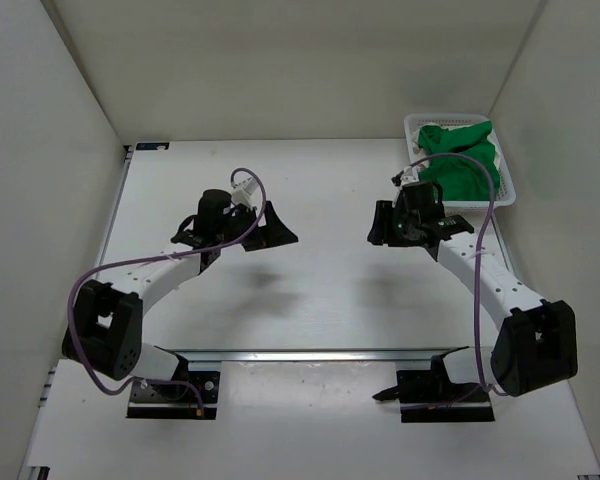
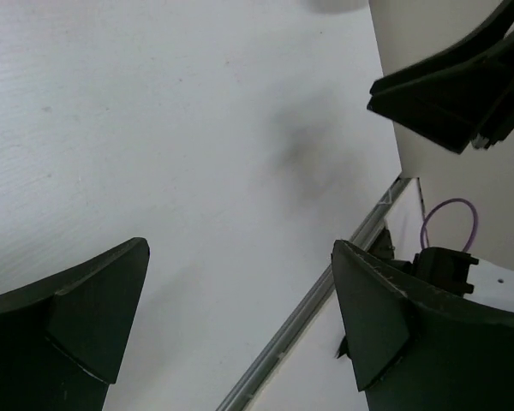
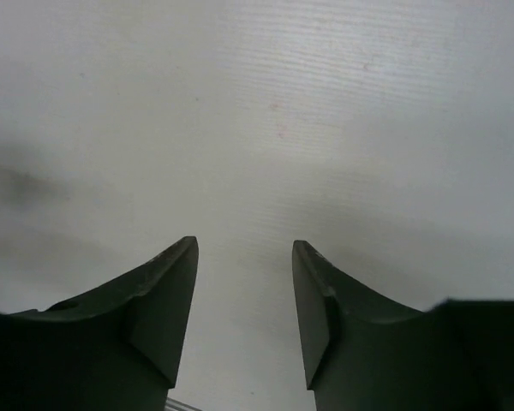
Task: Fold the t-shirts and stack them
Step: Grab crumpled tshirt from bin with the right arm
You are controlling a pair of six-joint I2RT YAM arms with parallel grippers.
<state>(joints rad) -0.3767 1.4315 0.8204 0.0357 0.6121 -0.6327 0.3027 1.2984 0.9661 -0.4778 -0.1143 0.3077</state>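
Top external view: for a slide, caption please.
Left gripper and right gripper hover open over the table; green t-shirt sits in the basket.

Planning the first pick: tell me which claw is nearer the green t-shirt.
Right. The right claw hangs just near-left of the basket holding the green t-shirt; the left claw is much farther off to its left.

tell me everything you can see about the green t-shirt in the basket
The green t-shirt is bright green soft-looking cloth, crumpled in a heap, not folded. It lies inside the white mesh basket at the far right corner of the table, filling most of it. Nothing but the basket appears to touch it; sleeves and collar cannot be made out.
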